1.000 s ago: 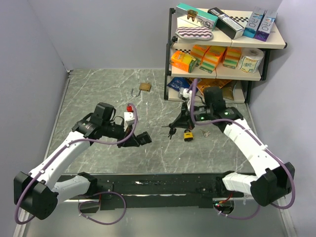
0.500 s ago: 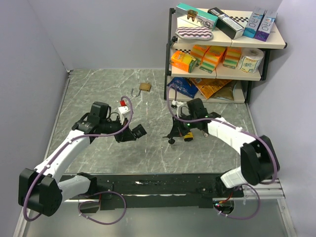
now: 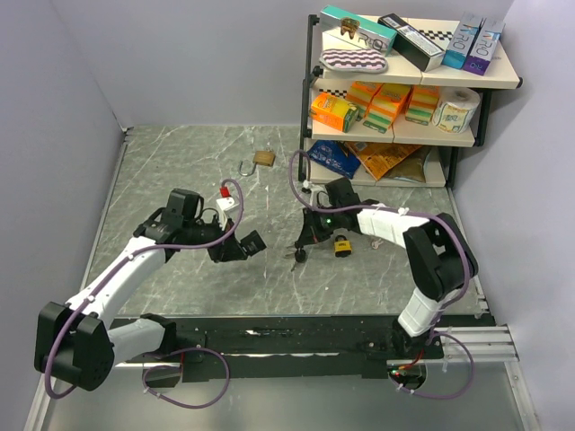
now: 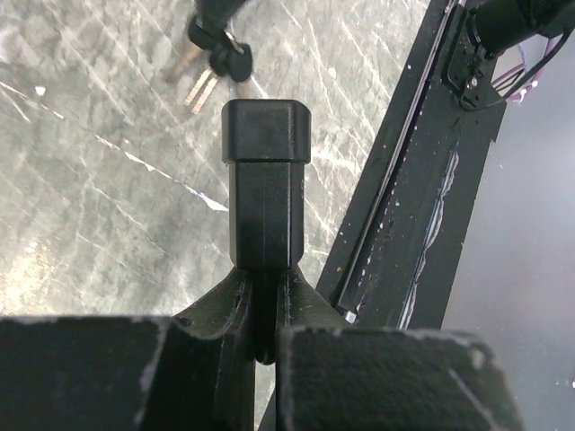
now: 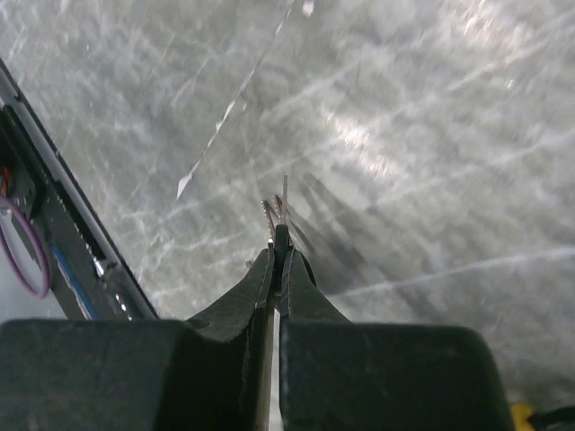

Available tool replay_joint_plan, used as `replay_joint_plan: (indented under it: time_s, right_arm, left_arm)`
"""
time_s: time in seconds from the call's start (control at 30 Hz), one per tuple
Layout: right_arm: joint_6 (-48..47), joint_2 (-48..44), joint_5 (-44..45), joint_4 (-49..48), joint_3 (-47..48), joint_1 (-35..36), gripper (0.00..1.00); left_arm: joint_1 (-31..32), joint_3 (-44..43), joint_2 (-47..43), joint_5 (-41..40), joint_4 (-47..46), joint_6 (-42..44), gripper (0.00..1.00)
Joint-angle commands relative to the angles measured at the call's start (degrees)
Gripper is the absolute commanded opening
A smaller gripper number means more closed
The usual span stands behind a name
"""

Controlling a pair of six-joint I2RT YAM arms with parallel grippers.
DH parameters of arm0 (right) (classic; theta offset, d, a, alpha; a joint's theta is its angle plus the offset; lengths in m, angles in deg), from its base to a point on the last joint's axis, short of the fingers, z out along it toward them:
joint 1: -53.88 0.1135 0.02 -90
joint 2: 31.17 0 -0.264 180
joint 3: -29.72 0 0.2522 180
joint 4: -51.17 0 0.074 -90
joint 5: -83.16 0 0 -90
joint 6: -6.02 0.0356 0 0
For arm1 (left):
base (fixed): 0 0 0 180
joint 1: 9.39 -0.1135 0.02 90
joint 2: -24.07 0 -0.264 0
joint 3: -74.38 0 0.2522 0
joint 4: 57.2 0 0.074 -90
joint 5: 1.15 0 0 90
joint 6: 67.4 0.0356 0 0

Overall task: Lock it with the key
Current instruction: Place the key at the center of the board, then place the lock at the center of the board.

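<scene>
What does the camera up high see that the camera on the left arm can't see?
Only the top view shows the shelf full of boxes, the yellow padlock and the brass padlock farther back. Only the left wrist view shows, close up, that the left gripper has its jaws pressed shut on a black object. Both show the marble table, the black rail at its near edge, and the keys pinched by the right gripper.
</scene>
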Motion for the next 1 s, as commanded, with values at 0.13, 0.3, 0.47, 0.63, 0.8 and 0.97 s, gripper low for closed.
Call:
replay_joint_plan:
  time_s: [0.13, 0.3, 0.47, 0.63, 0.8, 0.97]
  right_arm:
    - [0.2, 4.3, -1.2, -1.5, 7.0, 0.3, 0.25]
    - [-3.8, 0.6, -2.6, -0.7, 5.6, 0.2, 0.71]
    - [-12.7, -8.8, -4.0, 0.5, 3.0, 0.2, 0.81]
    - [-27.4, -19.0, -2.8, 3.6, 1.7, 2.5, 0.94]
    - [-45.4, -25.4, 5.9, 4.2, 0.1, 12.3, 0.98]
    - [-53.8, -28.5, 7.8, 3.1, -2.6, 20.5, 0.99]
  left_arm:
    - [0.0, -2.0, 1.3, 4.1, -1.6, 3.3, 0.01]
    - [0.0, -4.6, 3.7, 4.0, 4.2, 4.9, 0.01]
    - [0.1, -9.3, 6.4, 3.7, 12.2, 7.3, 0.01]
    - [1.9, -13.9, 12.2, 5.0, 19.2, 7.8, 0.01]
    - [7.2, -18.2, 17.9, 7.1, 23.3, 4.7, 0.01]
    - [8.2, -19.9, 20.3, 12.0, 23.0, -0.4, 0.01]
